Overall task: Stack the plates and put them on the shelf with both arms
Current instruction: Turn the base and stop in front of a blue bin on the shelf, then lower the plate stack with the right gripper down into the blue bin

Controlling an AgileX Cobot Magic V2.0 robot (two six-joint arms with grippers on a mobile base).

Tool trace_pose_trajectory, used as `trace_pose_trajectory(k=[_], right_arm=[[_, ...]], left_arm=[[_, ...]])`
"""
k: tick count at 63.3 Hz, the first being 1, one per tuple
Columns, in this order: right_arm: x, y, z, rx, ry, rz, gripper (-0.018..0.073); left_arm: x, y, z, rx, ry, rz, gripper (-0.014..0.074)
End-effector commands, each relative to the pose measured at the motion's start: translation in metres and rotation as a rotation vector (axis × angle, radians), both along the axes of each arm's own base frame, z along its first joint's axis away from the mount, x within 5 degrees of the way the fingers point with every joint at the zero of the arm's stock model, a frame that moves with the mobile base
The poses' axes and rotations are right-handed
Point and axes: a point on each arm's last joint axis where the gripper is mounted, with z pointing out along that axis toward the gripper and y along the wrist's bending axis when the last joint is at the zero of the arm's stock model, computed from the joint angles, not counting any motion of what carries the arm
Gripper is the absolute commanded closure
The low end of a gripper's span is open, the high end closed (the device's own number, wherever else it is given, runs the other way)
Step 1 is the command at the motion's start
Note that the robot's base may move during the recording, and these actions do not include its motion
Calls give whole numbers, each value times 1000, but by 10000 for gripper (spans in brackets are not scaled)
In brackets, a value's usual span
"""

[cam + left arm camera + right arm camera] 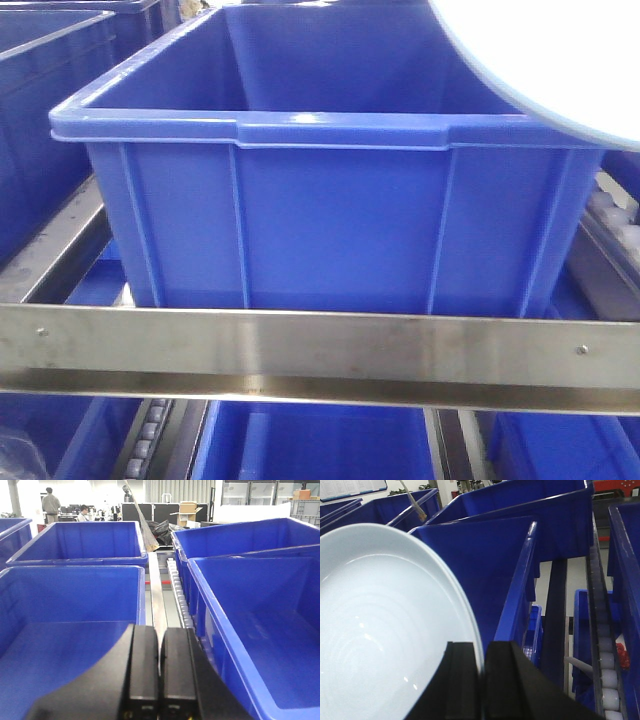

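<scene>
Right wrist view: right pincer [482,680] clamped on the rim of the plate [385,630], lower centre of frame, fingers [462,680] biting only the edge. Plate fills the left half, tilted, hanging over the blue crate [490,565] on the shelf [320,345]. Can't tell if it's one plate or a stack. Risk: glossy rim, one-sided grip, could pivot or slip out. Front view shows the plate upper right above the crate's rim, so a clip there is possible. Left pincer [160,670] is closed on nothing, no second support
</scene>
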Motion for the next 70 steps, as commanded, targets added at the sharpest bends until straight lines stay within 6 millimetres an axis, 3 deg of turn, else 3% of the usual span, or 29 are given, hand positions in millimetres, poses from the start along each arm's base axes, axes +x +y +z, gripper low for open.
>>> trace_pose_trajectory(k=[1, 70], right_arm=[[-1, -2, 19, 26, -124, -21, 510], [-1, -2, 19, 26, -124, -21, 510]], left_arm=[[-1, 2, 16, -26, -99, 18, 516], [-1, 2, 16, -26, -99, 18, 516]])
